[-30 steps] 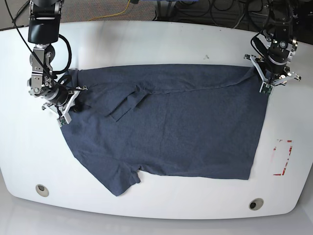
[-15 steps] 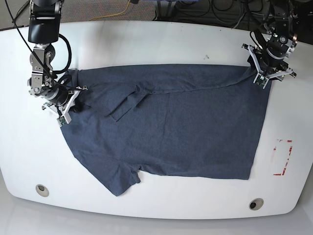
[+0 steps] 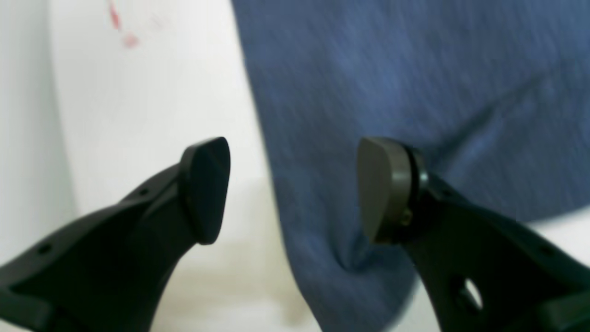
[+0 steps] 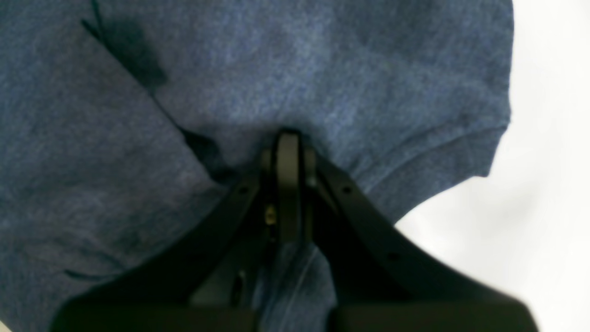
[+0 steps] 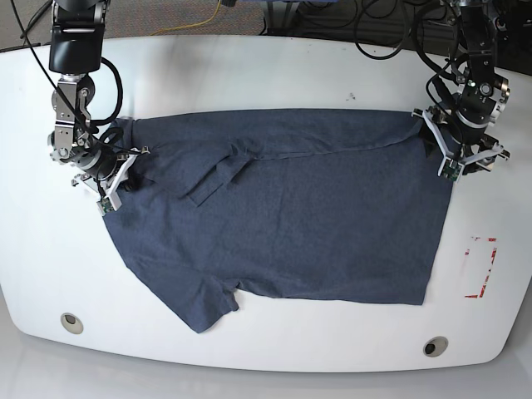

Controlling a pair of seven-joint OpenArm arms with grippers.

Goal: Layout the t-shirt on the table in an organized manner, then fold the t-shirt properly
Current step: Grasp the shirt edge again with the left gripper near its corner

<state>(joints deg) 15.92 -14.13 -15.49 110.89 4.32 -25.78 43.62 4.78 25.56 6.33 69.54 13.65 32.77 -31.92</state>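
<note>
I see the left tool point(image 3: 293, 189) with its jaws spread wide, nothing between them; one fingertip point(image 3: 385, 186) hangs over the t-shirt point(image 5: 291, 216) edge, the other over bare table point(image 5: 249, 71). Right tool point(image 4: 288, 152) is clamped tight on a pinch of t-shirt fabric near the sleeve. In the base view the left arm sits at the shirt's far right corner, the right arm at the far left corner, both wrists pointing down. T-shirt lies spread across the table centre, plain side up, one sleeve folded over. Red tape outline point(image 5: 481, 267) sits beside the hem.
</note>
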